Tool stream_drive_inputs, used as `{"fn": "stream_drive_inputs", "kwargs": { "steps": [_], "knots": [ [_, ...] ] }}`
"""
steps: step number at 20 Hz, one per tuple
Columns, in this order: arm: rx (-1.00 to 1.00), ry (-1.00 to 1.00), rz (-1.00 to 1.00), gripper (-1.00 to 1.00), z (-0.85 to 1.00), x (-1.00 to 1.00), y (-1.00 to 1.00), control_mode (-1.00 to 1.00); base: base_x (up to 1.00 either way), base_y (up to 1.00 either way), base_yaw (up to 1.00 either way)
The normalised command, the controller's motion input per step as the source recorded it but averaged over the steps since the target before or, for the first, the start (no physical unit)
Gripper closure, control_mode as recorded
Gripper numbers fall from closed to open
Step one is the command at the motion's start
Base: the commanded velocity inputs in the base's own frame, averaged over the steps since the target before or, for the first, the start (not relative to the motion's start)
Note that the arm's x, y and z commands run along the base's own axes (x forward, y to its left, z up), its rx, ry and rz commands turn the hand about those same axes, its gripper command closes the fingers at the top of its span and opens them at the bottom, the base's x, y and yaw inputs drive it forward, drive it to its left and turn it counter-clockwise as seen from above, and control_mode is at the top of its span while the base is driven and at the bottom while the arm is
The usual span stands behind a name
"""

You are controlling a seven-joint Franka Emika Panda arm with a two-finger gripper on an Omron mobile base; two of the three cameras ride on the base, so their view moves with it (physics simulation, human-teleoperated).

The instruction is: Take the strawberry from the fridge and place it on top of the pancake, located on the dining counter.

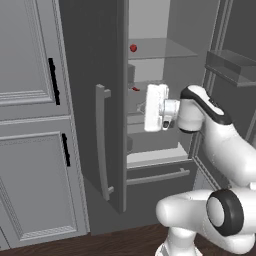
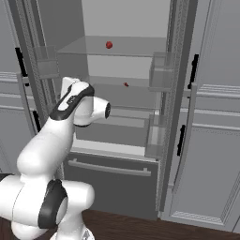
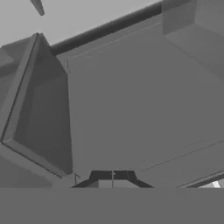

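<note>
The strawberry (image 2: 108, 45), tiny, light and probably soft, sits mid upper glass shelf (image 2: 140, 47); pinch its sides gently, as the gripper (image 3: 113, 175) is pressed together, empty.

The fridge (image 2: 126, 18) stands open mid-frame, cabinets (image 2: 213, 140) to either side. The strawberry (image 2: 109, 45) sits on the upper shelf (image 2: 136, 47); below it, the drawer (image 2: 112, 180). The arm (image 2: 70, 112) is lower left, before the shelves.

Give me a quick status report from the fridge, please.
Gripper shut, empty, inside open fridge. Strawberry on upper glass shelf, untouched, above hand. Nothing blocking.
</note>
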Motion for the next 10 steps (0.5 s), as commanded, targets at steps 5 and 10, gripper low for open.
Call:
{"fn": "stream_drive_inputs", "kwargs": {
  "steps": [5, 10],
  "knots": [
    [0.00, 0.17, 0.12, 1.00, -0.36, 0.28, 0.47, -1.00, 0.00, 0.00, 0.00],
    [0.00, 0.02, 0.13, 1.00, -0.06, 0.00, 0.85, -1.00, 0.00, 0.00, 0.00]
  ]
}}
